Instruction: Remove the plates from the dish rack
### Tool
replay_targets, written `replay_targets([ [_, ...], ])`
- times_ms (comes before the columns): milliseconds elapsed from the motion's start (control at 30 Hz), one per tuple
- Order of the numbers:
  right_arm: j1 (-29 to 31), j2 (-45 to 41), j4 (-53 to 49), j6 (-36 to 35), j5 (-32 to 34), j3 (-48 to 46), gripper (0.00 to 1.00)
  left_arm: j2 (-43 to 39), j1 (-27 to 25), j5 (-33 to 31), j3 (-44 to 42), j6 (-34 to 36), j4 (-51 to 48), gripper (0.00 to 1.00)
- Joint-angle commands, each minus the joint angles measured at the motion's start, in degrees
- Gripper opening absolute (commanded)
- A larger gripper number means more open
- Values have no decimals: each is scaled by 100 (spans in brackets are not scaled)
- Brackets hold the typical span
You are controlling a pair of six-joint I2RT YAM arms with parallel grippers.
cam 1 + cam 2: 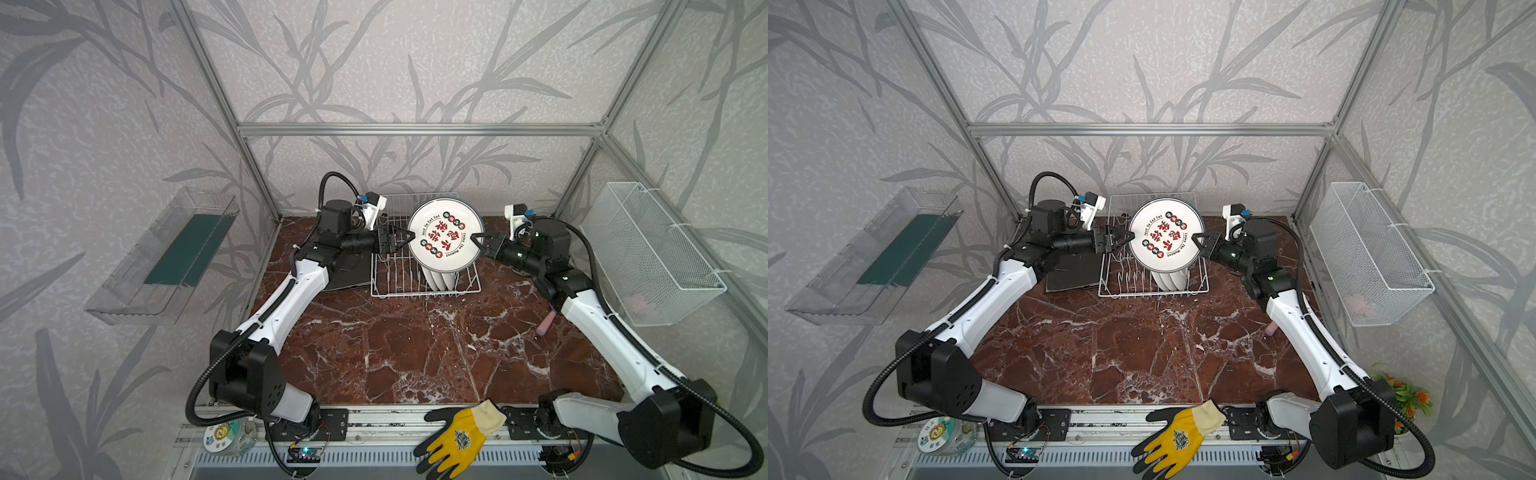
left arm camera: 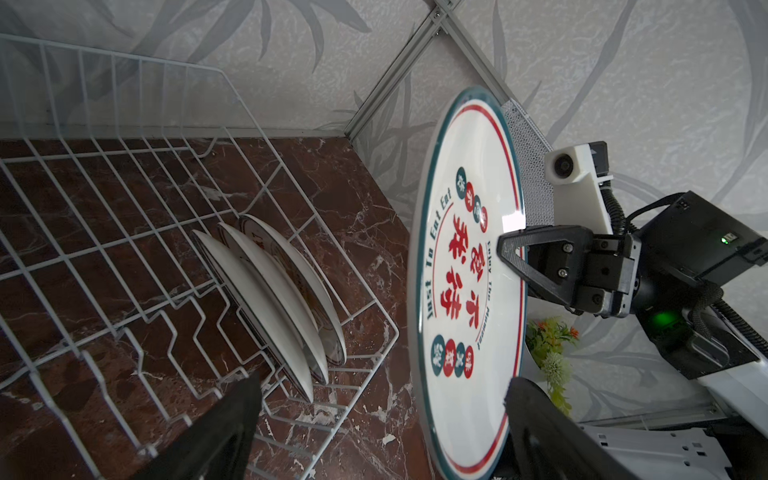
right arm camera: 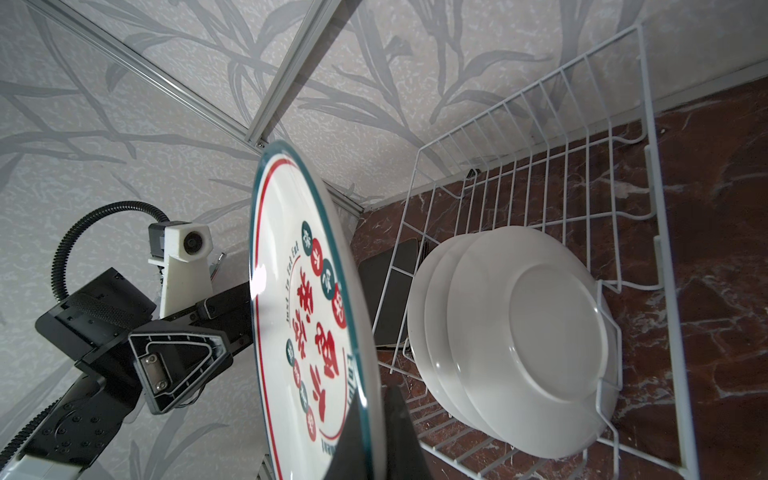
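Nearly upright, plate (image 1: 445,235) — printed face frontward

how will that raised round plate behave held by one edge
Its glossy face suggests the plate may slip or pivot in the right gripper, which pinches one rim edge. It looks rigid and possibly breakable, hanging above the dish rack.

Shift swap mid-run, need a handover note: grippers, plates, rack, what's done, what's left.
Right gripper: shut on the right rim of a round plate, which it holds upright above the dish rack.
Left gripper: open, jaws straddling that plate's left rim, not clamped.
In rack: three round plates, on edge.
Done: dark square plates stacked on the table, left of the rack.
Left: set this plate down, then unload the other three.
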Motion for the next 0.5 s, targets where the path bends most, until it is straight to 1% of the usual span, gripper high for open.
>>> replay_targets([
  [0,37,23,503,30,-224,40,0,58,-9,476,279,-186,137,84],
  [167,89,95,534,63,-244,57,0,191,-37,638,358,-156,35,62],
  [333,184,184,546,38,-253,94,0,258,-85,780,346,-109,-42,52],
  [467,244,247,542,12,-264,139,0,275,-115,736,379,3,-230,46],
])
